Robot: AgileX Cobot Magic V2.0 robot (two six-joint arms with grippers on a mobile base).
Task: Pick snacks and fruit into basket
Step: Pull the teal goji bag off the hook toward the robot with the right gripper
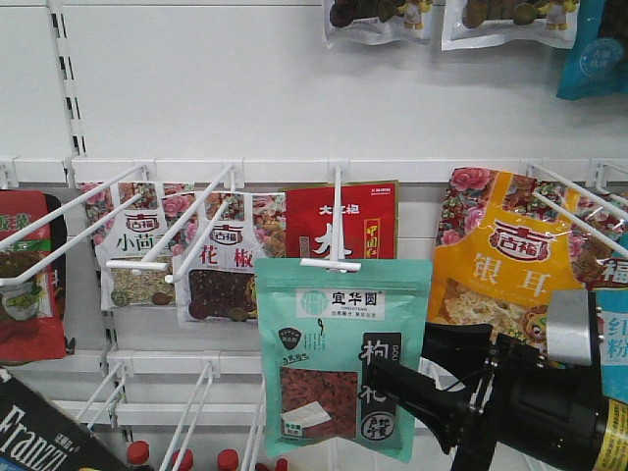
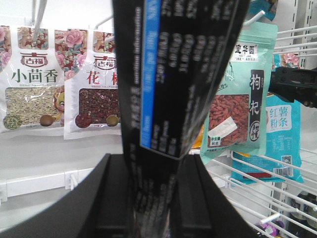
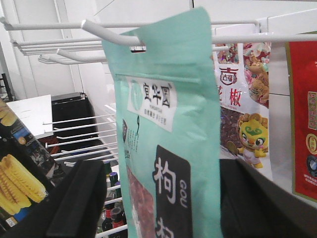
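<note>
The step in hand is the picking of the second snack: the mint-green pouch hangs by its punched hole from a white hook on the shelf wall, in front of a red pouch, and the right claw stands wide open around its lower half, one finger on each face. From the right wrist view there seems to be a gap on the left side only, so I judge nothing is gripped yet. The left claw is closed on the black packet, which stands up between its fingers and reads "Franzz" at the lower left of the front view. Neither the basket nor the fruit shows in any view. The next move, as I judge it, calls for the right claw to close squarely on the pouch's flat faces and then draw it outward along the hook, lifting a little to clear the upturned tip, rather than pulling down, which could tear the hole or bend the hook. The pouch is thin and pliable and may crease or swing when pinched.
</note>
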